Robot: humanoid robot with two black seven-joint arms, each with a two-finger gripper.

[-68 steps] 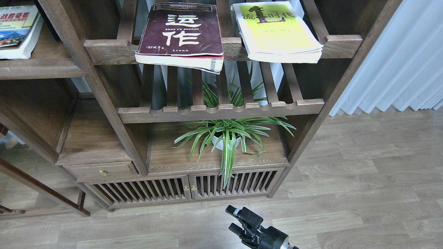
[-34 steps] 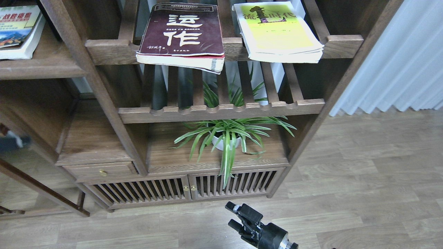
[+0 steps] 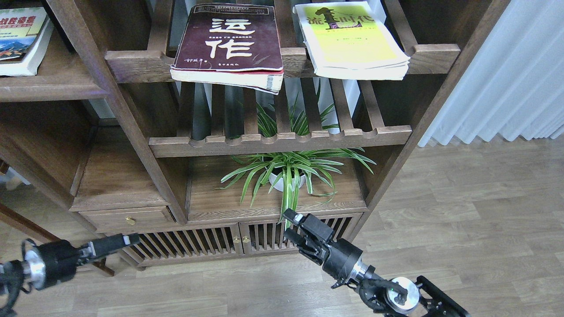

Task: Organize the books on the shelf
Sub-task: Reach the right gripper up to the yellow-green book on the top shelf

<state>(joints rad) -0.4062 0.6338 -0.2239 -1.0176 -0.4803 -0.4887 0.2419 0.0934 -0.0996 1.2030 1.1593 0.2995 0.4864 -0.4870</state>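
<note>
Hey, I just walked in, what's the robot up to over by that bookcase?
It is at the start of tidying books; neither gripper holds anything. The right gripper is raised, open, in front of the low cabinet doors, below the potted plant. The left gripper is low on the left. The maroon book and yellow-green book lie flat on the upper slatted rack, the white book on the solid shelf.

Glossy paperback maroon book point(image 3: 229, 39), matt wooden rack point(image 3: 282, 143)
</note>
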